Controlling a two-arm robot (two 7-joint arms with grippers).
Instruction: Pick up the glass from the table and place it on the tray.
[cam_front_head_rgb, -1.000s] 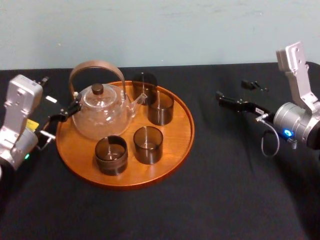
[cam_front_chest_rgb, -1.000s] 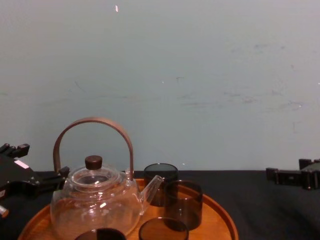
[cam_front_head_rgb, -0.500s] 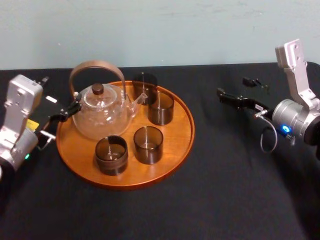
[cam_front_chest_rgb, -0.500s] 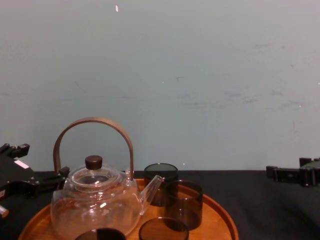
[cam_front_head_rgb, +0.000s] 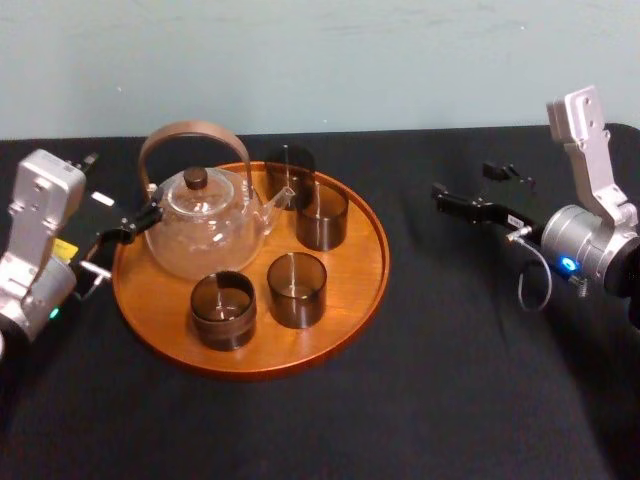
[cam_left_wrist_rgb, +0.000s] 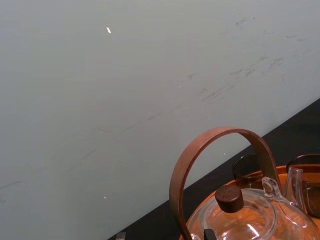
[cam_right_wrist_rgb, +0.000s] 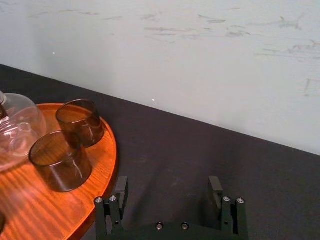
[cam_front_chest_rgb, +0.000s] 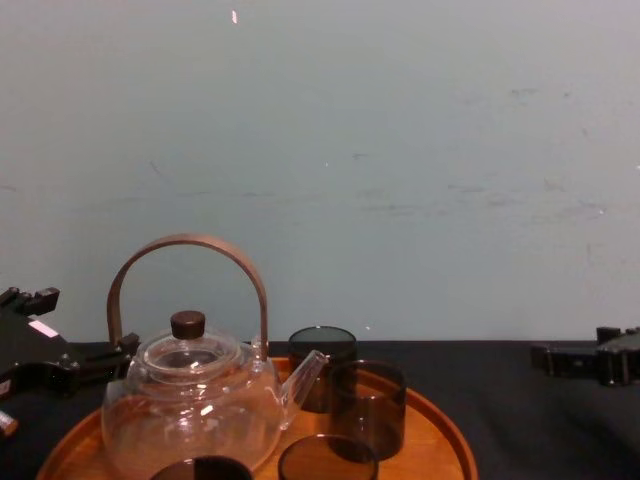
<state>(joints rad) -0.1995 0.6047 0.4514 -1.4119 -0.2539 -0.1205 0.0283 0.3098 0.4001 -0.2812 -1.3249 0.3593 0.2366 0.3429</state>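
Head view: glasses (cam_front_head_rgb: 296, 290) sit on the tray (cam_front_head_rgb: 370, 262), well left of the right gripper's (cam_front_head_rgb: 462, 180) wide, empty jaws. The left gripper (cam_front_head_rgb: 115, 205) is by the teapot (cam_front_head_rgb: 200, 235); it is open and holds nothing.

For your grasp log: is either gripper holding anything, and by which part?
Nothing is held. The right gripper is open above the table. The left gripper is open beside the teapot, clamping nothing.

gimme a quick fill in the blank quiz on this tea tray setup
1. The number of dark glasses standing on the tray is ____.
2. The teapot stands on the tray's ____ side, near the left gripper.
3. The right gripper hangs over the table beside the tray, holding nothing, its jaws ____.

Missing words: four; left; open
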